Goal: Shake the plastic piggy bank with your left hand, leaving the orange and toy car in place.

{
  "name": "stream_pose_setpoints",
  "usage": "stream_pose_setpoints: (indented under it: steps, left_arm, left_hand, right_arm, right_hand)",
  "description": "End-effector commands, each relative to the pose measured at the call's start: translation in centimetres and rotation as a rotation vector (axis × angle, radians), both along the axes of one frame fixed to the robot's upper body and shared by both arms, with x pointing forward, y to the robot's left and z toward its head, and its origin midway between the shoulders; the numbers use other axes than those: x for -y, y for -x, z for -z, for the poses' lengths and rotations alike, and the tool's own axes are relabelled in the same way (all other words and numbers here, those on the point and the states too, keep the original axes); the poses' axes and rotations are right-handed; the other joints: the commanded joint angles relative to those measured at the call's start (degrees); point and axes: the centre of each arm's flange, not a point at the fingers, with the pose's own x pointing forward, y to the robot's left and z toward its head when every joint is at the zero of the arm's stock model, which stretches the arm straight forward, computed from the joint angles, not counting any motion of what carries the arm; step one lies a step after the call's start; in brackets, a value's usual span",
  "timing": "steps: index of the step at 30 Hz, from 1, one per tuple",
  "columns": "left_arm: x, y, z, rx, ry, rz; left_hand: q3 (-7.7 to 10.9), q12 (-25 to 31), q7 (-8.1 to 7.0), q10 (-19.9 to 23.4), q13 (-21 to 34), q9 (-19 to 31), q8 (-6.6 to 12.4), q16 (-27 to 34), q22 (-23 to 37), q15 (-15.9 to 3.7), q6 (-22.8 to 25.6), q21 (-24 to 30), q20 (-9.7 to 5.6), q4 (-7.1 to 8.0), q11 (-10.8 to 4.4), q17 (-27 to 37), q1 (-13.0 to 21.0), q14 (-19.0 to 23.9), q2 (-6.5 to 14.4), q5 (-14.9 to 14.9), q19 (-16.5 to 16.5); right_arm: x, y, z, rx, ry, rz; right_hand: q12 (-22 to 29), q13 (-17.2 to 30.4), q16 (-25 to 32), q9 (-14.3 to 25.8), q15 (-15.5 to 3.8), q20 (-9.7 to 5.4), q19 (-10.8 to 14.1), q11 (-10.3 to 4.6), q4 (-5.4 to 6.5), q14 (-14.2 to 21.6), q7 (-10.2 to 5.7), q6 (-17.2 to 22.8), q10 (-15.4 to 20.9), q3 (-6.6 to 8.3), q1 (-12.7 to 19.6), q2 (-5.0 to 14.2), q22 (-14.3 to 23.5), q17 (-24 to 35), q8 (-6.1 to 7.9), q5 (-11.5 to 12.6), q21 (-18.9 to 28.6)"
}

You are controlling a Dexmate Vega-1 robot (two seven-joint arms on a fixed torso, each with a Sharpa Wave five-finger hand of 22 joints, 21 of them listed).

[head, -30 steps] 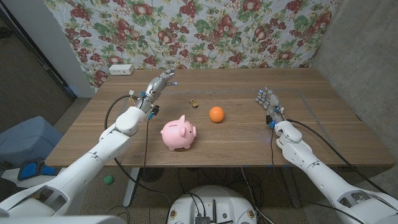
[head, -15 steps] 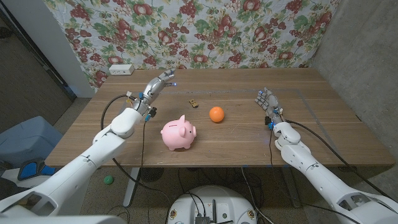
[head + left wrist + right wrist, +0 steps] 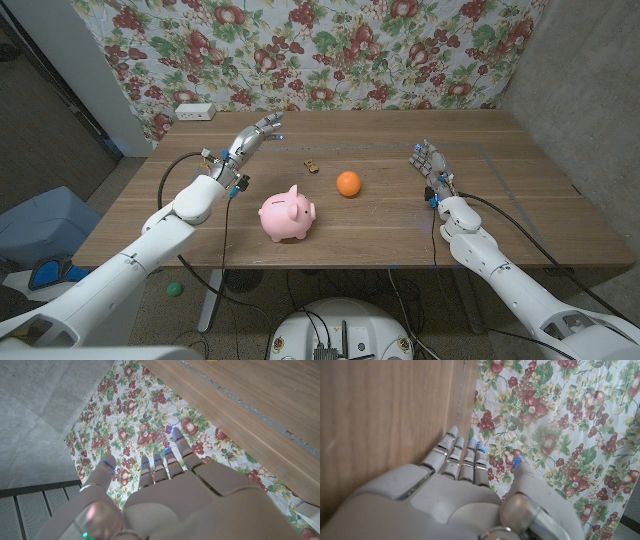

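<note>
The approach is barely begun: the left hand (image 3: 256,134) hovers with fingers spread and empty, well behind the pink piggy bank (image 3: 288,215) near the table's front edge (orange (image 3: 347,183) and toy car (image 3: 312,165) just beyond), so it must next swing in and grasp it.

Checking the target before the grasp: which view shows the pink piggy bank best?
The head view. The piggy bank stands whole and unobstructed near the table's front edge, with the orange behind it. The two wrist views show the palms of the hands, wood and the flowered cloth, not the piggy bank.
</note>
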Motion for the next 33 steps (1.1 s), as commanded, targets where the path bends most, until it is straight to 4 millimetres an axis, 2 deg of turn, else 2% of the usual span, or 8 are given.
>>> stream_pose_setpoints:
  steps: [1,13,33]
  left_arm:
    - [-0.1,1.1,0.3,0.016,-0.064,-0.007]
    - [-0.4,2.9,1.0,0.021,-0.135,-0.025]
    - [0.7,5.3,1.3,0.037,-0.299,-0.034]
  left_hand:
    - [0.27,-0.2,-0.14,0.6,0.3,0.1,0.05,-0.1,0.3,-0.15,0.3,-0.3,0.05,-0.48,0.05,0.1,0.1,0.6,-0.4,-0.1,0.5]
    - [0.24,-0.3,-0.37,0.7,0.3,0.1,-0.02,-0.2,0.4,-0.39,0.4,-0.7,-0.03,-1.12,-0.13,0.0,0.3,0.7,-0.7,-0.2,0.6]
    - [-0.79,-0.5,-0.97,0.9,0.3,0.1,-0.14,-0.5,0.3,-0.66,0.3,-1.5,-0.32,-2.42,-0.57,0.0,0.0,0.7,-2.8,-0.5,0.9]
  right_arm:
    - [-0.4,1.4,-0.8,0.051,0.005,0.021]
    - [-0.6,2.7,0.1,0.054,-0.006,0.035]
    - [0.0,3.6,0.6,0.073,-0.006,0.050]
  right_hand:
    - [0.3,0.0,0.3,0.3,0.19,-0.36,0.3,-0.34,-0.36,0.5,-0.02,0.7,0.5,0.17,-0.3,-0.24,0.1,0.1,0.07,0.5,0.4]
    - [0.2,0.0,0.3,0.3,0.20,-0.27,0.3,-0.25,-0.53,0.5,0.03,0.8,0.6,0.31,-0.4,-0.25,0.1,0.0,0.01,0.5,0.4]
    - [0.2,0.0,0.3,0.3,0.26,-0.20,0.3,-0.31,-0.71,0.5,-0.02,0.9,0.8,0.51,-0.6,-0.25,0.1,0.0,-0.05,0.5,0.4]
